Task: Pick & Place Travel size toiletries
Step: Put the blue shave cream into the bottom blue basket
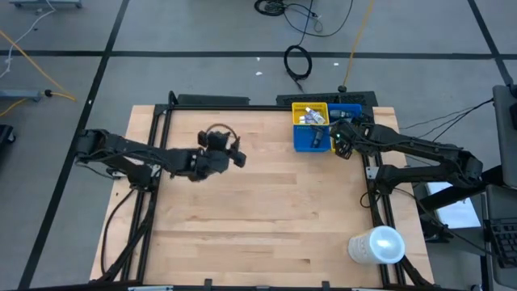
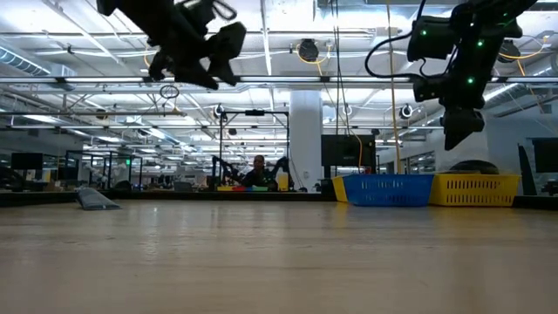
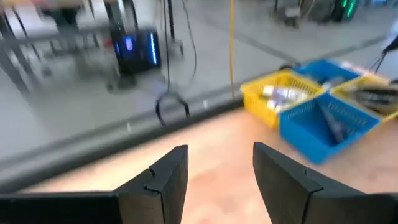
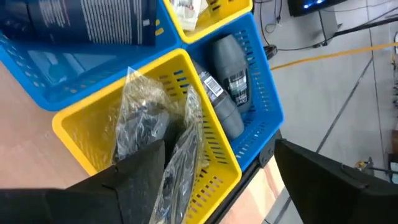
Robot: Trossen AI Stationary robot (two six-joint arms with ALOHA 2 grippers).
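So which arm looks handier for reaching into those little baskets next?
The right one, likely. Its pincer hangs open directly over the yellow and blue baskets at the table's far edge. The left pincer hovers empty over bare wood, well away from them.

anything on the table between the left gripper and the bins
No: in the high view only bare table lies between the left gripper and the bins.

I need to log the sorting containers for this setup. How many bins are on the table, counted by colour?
Yellow bins: 2
Blue bins: 2
Total: 4
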